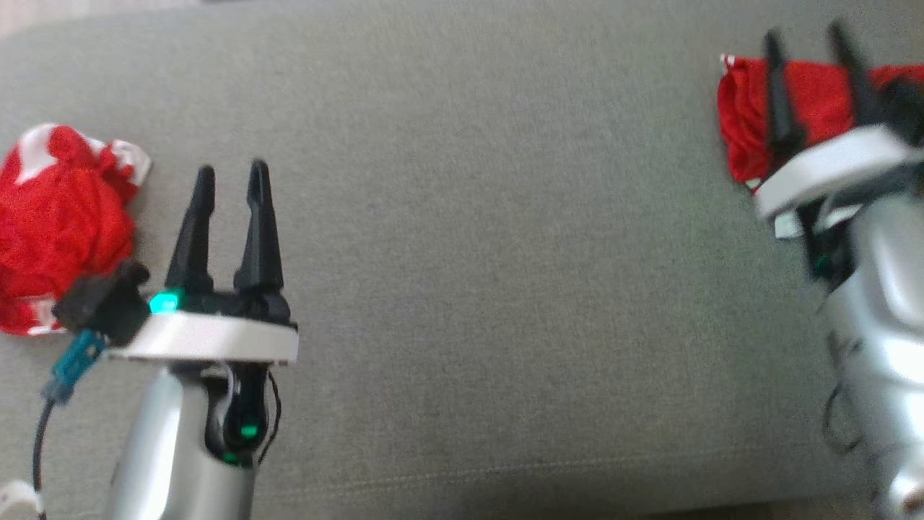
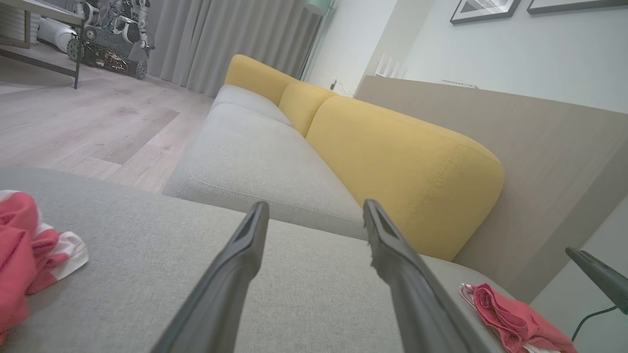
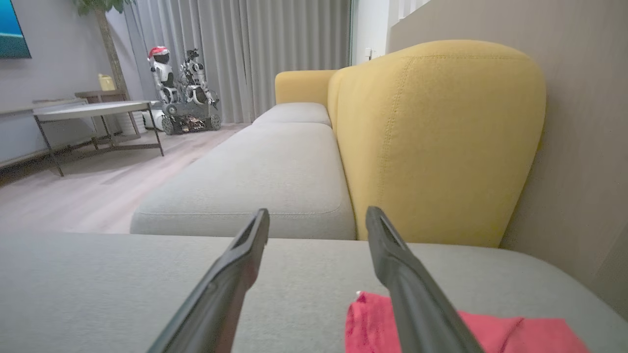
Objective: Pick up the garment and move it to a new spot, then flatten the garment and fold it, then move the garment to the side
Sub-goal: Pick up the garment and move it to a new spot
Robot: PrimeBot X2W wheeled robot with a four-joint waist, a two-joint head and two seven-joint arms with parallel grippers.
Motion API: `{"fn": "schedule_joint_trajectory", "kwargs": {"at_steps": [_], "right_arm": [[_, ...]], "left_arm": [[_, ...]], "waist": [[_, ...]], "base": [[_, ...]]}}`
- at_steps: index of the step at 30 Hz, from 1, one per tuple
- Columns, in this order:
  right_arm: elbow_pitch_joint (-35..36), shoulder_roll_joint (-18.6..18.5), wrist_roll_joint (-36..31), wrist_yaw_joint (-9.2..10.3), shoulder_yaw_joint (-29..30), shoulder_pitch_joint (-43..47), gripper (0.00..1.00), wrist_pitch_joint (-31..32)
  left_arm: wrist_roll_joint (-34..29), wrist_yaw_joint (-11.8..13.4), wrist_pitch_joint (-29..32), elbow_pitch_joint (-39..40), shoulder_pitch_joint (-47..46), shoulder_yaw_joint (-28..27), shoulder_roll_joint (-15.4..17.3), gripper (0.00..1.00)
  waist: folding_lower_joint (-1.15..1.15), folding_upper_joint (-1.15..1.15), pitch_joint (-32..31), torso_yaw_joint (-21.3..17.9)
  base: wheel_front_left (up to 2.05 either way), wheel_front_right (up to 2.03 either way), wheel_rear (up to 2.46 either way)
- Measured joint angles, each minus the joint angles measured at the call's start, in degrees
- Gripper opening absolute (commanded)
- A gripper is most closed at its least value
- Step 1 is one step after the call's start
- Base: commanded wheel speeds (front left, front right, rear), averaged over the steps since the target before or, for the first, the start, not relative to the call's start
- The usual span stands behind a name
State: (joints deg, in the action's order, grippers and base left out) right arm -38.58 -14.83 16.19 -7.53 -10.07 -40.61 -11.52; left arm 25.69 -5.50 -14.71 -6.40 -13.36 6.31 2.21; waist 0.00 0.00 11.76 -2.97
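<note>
A folded red garment (image 1: 816, 101) lies at the far right of the grey seat (image 1: 505, 253). My right gripper (image 1: 805, 40) hovers over it, open, with nothing between its fingers. In the right wrist view, the same red garment (image 3: 490, 333) lies under and to the right of the open right gripper (image 3: 318, 213). A crumpled red and white garment (image 1: 58, 224) sits at the far left. My left gripper (image 1: 231, 170) stands open just right of it, not touching. The left wrist view has the crumpled garment (image 2: 24, 245) at left, the folded garment (image 2: 510, 318) at lower right, and the open left gripper (image 2: 314, 206).
Yellow back cushions (image 2: 392, 162) and a wood wall panel (image 2: 539, 147) rise behind the seat. Another grey seat (image 3: 265, 171) continues beyond it. A low table (image 3: 93, 110) and other robots (image 3: 184, 93) stand across the wooden floor (image 2: 73, 127). The seat's front edge (image 1: 505, 484) runs along the bottom.
</note>
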Motion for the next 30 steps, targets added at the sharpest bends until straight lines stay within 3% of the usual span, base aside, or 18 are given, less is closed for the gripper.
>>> {"fn": "schedule_joint_trajectory", "kwargs": {"at_steps": [7,13,23,30], "right_arm": [[8.4,6.0,3.3,0.0,-0.1,13.5,1.0,-2.3],[14.2,7.5,-2.5,0.0,2.1,25.2,1.0,-2.8],[21.6,11.2,-11.6,0.0,6.8,35.4,1.0,-2.9],[23.2,11.7,-12.8,0.0,7.6,38.1,1.0,-2.9]], "left_arm": [[1.2,1.1,0.0,0.4,6.9,0.5,0.1,1.0],[-3.5,2.8,0.0,0.4,12.2,1.9,0.1,1.0],[-6.6,5.1,0.0,2.5,15.9,4.0,0.2,1.0],[-7.0,5.5,0.0,3.4,16.7,3.9,0.2,1.0]], "waist": [[0.0,0.0,-5.0,1.7],[0.0,0.0,-8.6,2.8],[0.0,0.0,-11.8,2.6],[0.0,0.0,-11.2,1.8]], "base": [[0.0,0.0,0.0],[0.0,0.0,0.0],[0.0,0.0,0.0],[0.0,0.0,0.0]]}}
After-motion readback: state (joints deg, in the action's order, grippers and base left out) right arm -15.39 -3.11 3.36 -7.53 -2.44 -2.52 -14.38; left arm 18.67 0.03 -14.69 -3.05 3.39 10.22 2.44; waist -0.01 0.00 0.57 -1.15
